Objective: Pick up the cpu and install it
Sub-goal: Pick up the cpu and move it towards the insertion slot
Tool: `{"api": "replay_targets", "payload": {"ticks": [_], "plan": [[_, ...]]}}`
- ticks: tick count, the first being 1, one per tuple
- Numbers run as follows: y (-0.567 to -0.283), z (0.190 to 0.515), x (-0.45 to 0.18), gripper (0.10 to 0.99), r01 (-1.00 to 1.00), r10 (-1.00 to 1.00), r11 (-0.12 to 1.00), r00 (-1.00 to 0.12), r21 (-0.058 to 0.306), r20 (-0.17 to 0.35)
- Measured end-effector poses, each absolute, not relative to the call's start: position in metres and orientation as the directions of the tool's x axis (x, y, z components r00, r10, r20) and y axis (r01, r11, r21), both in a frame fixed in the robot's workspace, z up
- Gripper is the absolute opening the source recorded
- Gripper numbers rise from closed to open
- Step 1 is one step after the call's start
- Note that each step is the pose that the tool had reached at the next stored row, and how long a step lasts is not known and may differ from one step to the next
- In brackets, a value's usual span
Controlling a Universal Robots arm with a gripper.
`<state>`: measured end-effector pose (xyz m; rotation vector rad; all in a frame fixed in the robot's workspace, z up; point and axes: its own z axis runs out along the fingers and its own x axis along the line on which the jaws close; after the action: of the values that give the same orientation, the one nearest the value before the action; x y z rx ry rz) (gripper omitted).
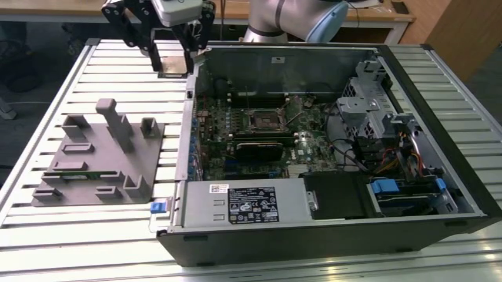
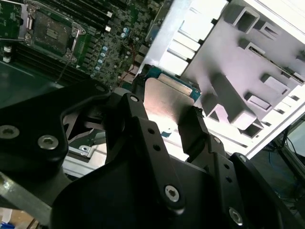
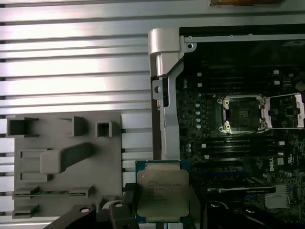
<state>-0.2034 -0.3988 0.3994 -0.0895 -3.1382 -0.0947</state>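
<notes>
Dull metal cpu point(image 3: 162, 193), matt plastic tray point(image 3: 107, 167), shiny metal table point(image 3: 71, 62)

The exterior view looks down from high over my slatted aluminium table point(image 1: 94, 247). Both wrist views ride close behind my tool point(image 3: 164, 206), sharing the grey moulded plastic tray point(image 3: 66, 133) point(image 2: 224, 62) and the silver square socket frame point(image 3: 241, 113) point(image 2: 50, 31).

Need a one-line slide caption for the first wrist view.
Gripper holds the cpu aloft, with the grey tray and the motherboard's open socket in sight below.
</notes>
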Motion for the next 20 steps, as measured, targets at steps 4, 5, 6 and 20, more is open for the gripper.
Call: {"api": "replay_targets", "payload": {"ticks": [4, 5, 6, 20], "plan": [[-0.395, 0.399, -0.197, 0.533, 0.057, 0.057, 0.997, -0.998, 0.061, 0.002], [-0.394, 0.399, -0.195, 0.533, 0.057, 0.057, 0.997, -0.998, 0.060, 0.002], [-0.394, 0.399, -0.192, 0.533, 0.057, 0.057, 0.997, -0.998, 0.060, 0.002], [-0.393, 0.398, -0.152, 0.533, 0.057, 0.057, 0.997, -0.998, 0.060, 0.002]]}}
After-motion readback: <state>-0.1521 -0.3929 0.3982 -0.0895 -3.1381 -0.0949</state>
